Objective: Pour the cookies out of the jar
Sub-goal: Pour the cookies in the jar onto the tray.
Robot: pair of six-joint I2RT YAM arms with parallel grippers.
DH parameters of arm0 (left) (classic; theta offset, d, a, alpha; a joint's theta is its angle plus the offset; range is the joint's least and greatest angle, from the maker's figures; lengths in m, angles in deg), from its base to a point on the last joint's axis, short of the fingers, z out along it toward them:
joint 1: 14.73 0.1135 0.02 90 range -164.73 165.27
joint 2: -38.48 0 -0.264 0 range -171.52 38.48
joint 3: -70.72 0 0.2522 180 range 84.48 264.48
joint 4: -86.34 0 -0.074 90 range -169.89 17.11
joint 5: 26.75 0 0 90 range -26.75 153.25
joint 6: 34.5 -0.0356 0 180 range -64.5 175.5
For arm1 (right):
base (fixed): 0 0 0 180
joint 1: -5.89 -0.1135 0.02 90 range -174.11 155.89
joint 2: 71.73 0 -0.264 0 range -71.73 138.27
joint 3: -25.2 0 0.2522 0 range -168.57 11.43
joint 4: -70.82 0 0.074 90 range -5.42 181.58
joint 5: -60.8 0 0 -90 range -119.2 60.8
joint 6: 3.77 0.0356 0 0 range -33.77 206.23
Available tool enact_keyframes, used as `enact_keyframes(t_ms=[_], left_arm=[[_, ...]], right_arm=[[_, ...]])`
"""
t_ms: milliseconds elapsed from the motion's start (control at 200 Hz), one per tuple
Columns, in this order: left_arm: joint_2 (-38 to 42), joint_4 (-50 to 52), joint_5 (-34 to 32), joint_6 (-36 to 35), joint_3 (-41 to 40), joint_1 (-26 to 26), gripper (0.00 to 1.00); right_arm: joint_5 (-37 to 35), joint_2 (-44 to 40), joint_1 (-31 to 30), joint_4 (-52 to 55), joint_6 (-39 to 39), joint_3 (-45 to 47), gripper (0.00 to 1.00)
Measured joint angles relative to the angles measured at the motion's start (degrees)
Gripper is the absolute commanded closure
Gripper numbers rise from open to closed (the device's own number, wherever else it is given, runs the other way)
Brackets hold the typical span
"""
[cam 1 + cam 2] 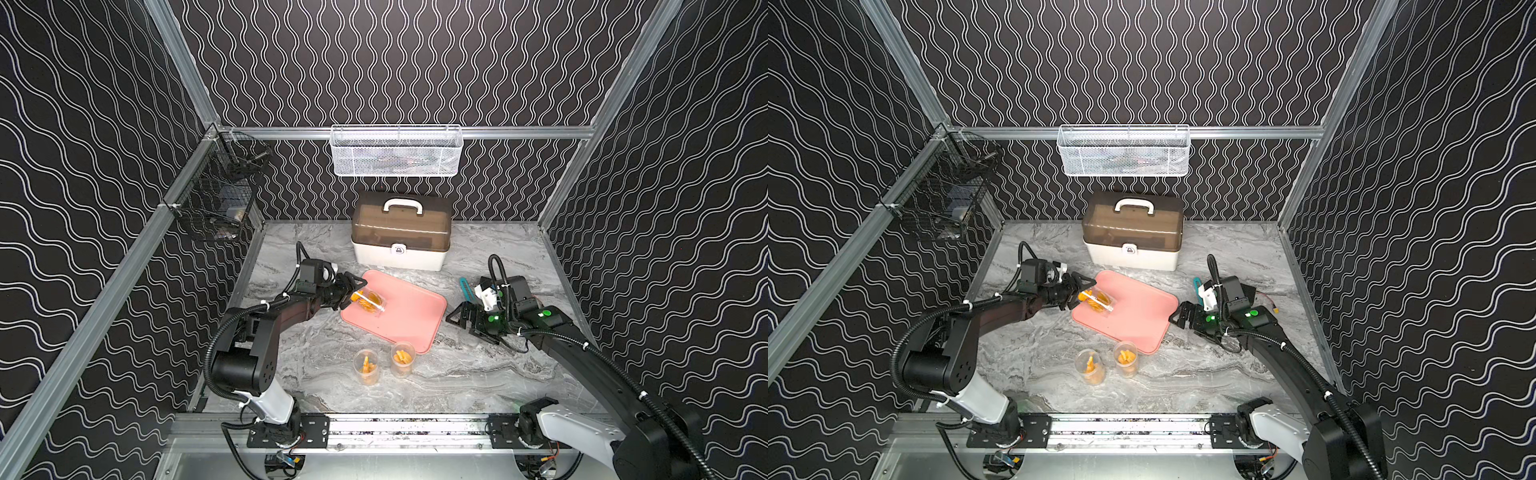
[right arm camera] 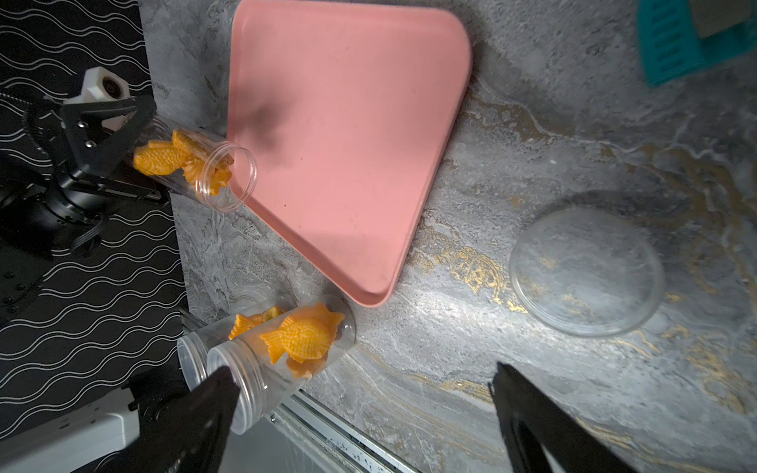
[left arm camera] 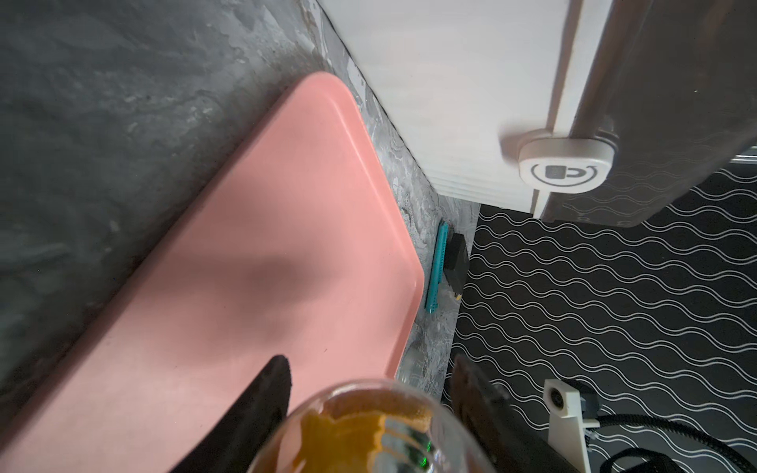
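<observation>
One view, right wrist, shows fish-shaped cookies [image 2: 157, 157] in the jar [image 2: 239, 166] the left gripper [image 2: 141, 161] clamps; right gripper [image 2: 364, 372] gapes.

We saw the left black jointed arm [image 1: 266, 332] and the right black jointed arm [image 1: 582, 353], each with a glossy white base link [image 1: 274, 405]. A ribbed black cable conduit [image 1: 212, 347] ran along each, pinned by small white cable ties [image 1: 585, 345]. The right wrist bore round green lights [image 1: 493, 319] (two, as far as we could tell). The left gripper [image 2: 153, 153] had black triangular plates, silver screws [image 2: 88, 143] and a white camera mount [image 2: 100, 88].
</observation>
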Motion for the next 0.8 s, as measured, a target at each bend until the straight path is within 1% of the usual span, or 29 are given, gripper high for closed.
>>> enact_keyframes(t_ms=[180,310,435,545,585,650,680,751,801], left_arm=[[-0.1,-0.3,0.2,-0.7,0.2,-0.1,0.47],[0.6,1.2,-1.0,-1.2,0.8,-0.6,0.46],[-1.1,-3.5,0.6,1.0,-0.5,-0.7,0.47],[-0.4,-0.5,-0.8,0.6,0.5,-1.3,0.47],[-0.3,-1.7,-0.4,0.7,0.7,-1.4,0.49],[-1.5,-5.8,0.7,2.1,-0.3,-1.2,0.49],[-1.8,-5.1,0.2,2.3,-0.5,-1.2,0.48],[-1.2,-0.2,-1.5,1.2,0.9,-1.9,0.47],[-0.8,-0.6,-1.4,0.5,1.8,-2.5,0.49]], right_arm=[[0.2,0.0,0.0,-0.3,0.1,0.0,0.00],[0.2,0.0,0.0,-0.7,0.2,0.0,0.00],[0.4,-0.2,-0.1,-1.2,0.2,0.0,0.00],[0.4,-0.2,-0.2,-1.2,0.2,0.0,0.00],[0.5,-0.3,-0.2,-1.2,0.2,0.0,0.00],[0.5,-0.8,-0.2,-1.4,0.2,0.1,0.00],[0.5,-0.9,-0.2,-1.5,0.2,0.2,0.00],[0.6,-0.9,-0.2,-1.5,0.2,0.2,0.00],[0.6,-0.9,-0.3,-1.6,0.2,0.2,0.00]])
